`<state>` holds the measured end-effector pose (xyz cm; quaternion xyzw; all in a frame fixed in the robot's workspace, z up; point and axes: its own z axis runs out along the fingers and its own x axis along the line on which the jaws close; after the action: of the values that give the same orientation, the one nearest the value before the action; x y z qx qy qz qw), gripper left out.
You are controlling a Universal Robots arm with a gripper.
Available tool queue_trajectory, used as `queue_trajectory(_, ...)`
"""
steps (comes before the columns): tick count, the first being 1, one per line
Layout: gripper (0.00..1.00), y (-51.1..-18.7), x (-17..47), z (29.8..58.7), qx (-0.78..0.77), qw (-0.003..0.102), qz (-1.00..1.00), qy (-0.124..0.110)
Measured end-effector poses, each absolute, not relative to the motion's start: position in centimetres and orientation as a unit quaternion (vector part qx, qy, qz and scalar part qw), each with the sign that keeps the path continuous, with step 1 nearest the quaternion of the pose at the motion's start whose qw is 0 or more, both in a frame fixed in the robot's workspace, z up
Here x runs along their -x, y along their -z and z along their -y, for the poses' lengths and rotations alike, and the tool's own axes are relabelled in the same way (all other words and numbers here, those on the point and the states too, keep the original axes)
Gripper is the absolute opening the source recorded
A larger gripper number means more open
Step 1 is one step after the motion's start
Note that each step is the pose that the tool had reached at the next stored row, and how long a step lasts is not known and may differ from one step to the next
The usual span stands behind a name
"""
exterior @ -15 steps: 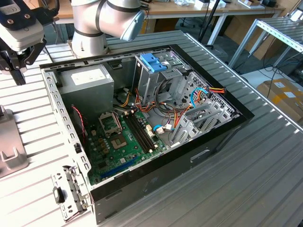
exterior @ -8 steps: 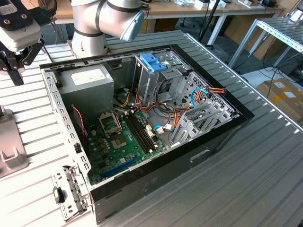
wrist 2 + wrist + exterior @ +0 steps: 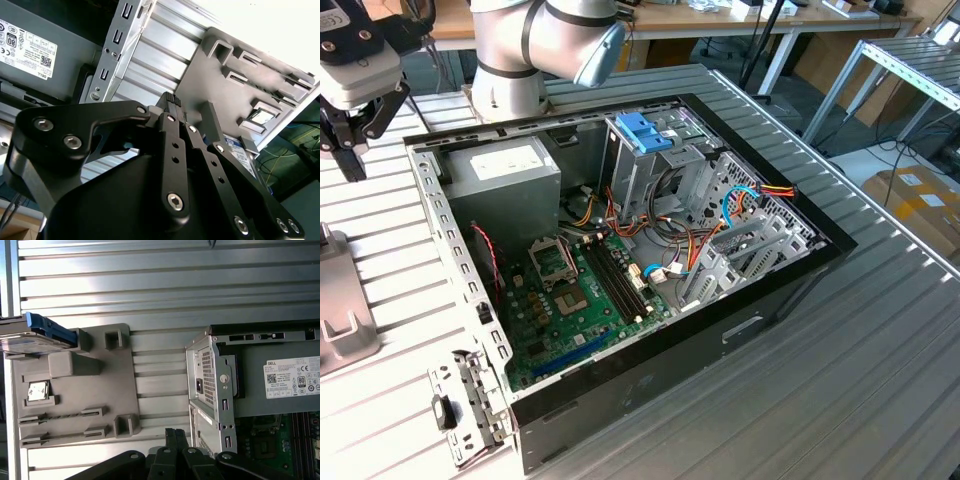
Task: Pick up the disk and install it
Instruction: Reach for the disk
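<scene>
Exterior view: black two-finger gripper (image 3: 352, 160) hangs over the ribbed aluminium table (image 3: 880, 360), at about ten o'clock from the open black desktop computer case (image 3: 650, 380). Below it, at about nine o'clock from the case on the exterior view's left, lies a flat grey slotted fixture plate (image 3: 340, 320).

Both wrist views: fingertips pressed together, clenched on nothing, and clear of the plate.

First wrist view: the disk (image 3: 35, 335), a dark grey flat hard drive with a blue plastic rail, sits in a slot at the plate's corner farthest from the case. It is well apart from the gripper. Second wrist view: only a strip of its white label with a blue band shows past the fingers (image 3: 239, 149).

Inside the case:
- grey metal power supply box with a white sticker (image 3: 505, 170) at eleven o'clock
- upright metal drive cage with a blue plastic top (image 3: 645, 135) at one o'clock
- green motherboard (image 3: 580, 310) at seven o'clock
</scene>
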<state>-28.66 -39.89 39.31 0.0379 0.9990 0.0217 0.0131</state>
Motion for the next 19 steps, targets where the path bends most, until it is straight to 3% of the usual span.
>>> queue_trajectory(19,0.11,-39.30,29.36,39.89,-0.038,0.013,-0.999,-0.022)
